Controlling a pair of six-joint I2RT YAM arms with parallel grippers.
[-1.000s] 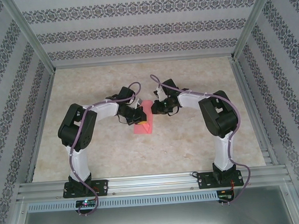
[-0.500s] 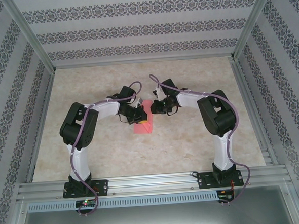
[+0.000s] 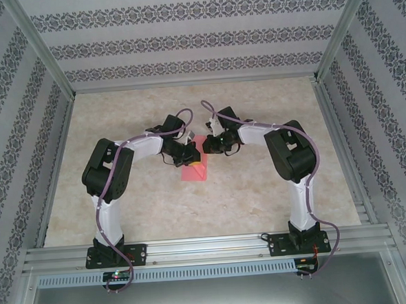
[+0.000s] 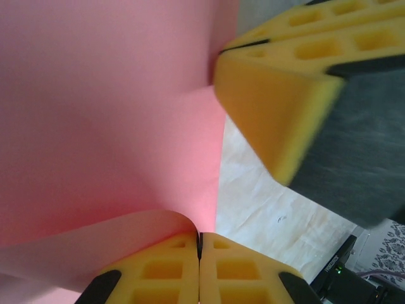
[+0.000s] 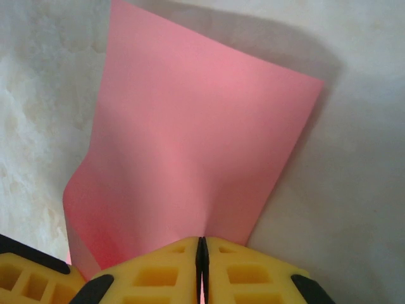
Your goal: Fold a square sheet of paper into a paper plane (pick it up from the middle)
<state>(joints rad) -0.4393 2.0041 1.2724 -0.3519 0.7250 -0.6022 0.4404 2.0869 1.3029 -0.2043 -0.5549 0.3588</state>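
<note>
- Your left gripper (image 4: 199,250) had its yellow pads pressed flat together, pinching the square sheet of paper (image 4: 107,114) right where a curl of it ran into the seam.
- Your right gripper (image 5: 201,253) was clamped just as tight, its pads meeting on the near edge of the sheet, and the paper puckered just above that seam.
- From the top camera, the sheet sat at the middle of the table (image 3: 274,189) between your two wrists, with the left gripper at its 10 o'clock and the right gripper at its 2 o'clock.
- In the right wrist view, the sheet stretched away toward 12 o'clock, and its far corner at 1 o'clock threw a shadow on the table.
- In the left wrist view, the right gripper's fingers (image 4: 272,107) stood at 2 o'clock, just beside the sheet's edge.
</note>
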